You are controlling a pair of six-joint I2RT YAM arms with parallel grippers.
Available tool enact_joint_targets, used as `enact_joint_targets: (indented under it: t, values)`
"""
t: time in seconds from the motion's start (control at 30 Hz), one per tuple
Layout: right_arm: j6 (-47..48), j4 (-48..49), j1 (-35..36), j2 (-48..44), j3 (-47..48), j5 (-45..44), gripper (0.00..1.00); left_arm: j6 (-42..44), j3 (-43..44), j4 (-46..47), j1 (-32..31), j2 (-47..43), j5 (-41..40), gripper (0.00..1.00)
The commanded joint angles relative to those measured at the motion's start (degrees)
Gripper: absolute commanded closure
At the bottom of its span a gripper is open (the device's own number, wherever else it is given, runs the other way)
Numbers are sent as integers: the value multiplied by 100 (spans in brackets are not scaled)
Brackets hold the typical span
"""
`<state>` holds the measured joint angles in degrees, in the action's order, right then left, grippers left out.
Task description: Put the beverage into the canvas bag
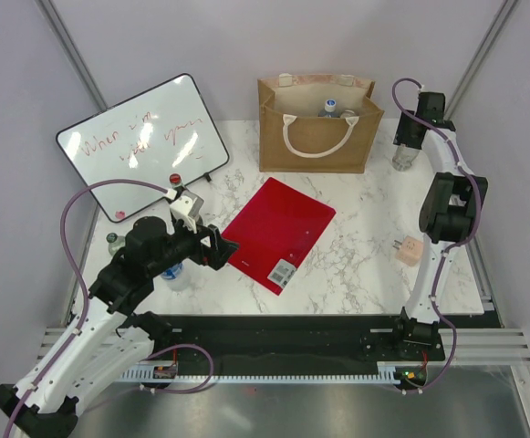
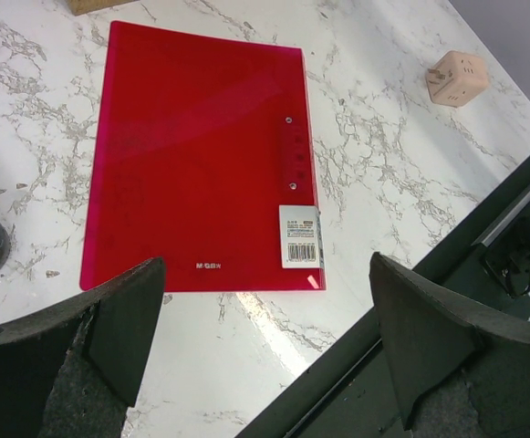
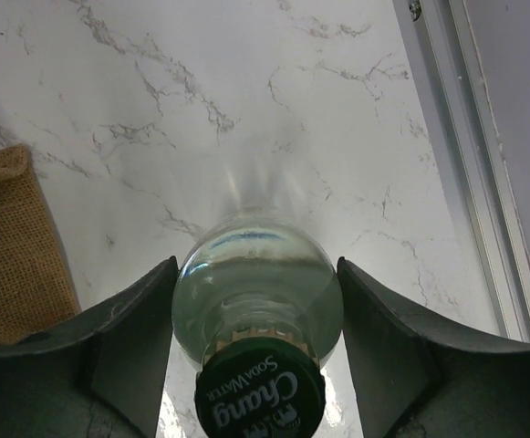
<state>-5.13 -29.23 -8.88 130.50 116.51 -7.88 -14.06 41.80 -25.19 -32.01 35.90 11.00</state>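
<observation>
Right end effector (image 3: 256, 290) clasps the soda bottle (image 3: 257, 260); canvas bag (image 1: 317, 137) just beside.

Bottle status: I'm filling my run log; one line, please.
right pincer: closed on bottle | bottle: beside bag, outside | left pincer: open above folder

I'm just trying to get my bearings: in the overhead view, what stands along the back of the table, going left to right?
Whiteboard → canvas bag → bottle, held in the right gripper.
</observation>
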Motion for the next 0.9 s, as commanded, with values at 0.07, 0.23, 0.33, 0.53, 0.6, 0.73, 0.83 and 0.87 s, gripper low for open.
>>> enact_joint_targets:
  t: [0.07,0.23,0.33,0.53,0.6,0.73,0.83,0.87]
  values:
    - [-278,119,71,-990,-1066,208,56,88,39,93,-25,-118,51,0]
    - [-410,523,361,-1745,-2096,155,57,71,39,102,-25,-189,95,0]
    - [-419,638,572,-2071,-2763,32,57,62,39,111,-25,-180,147,0]
    - [-376,857,730,-2607,-3537,225,43,62,30,120,-33,-189,174,0]
    - [-323,954,756,-2774,-3687,208,32,53,21,120,-33,-171,183,0]
    - [-226,1419,757,-2960,-4065,278,20,70,30,120,-33,-162,139,0]
    - [-147,1508,757,-2942,-4127,322,16,71,21,120,-33,-189,112,0]
    - [-129,1526,757,-2907,-4136,383,15,71,21,120,-33,-189,112,0]
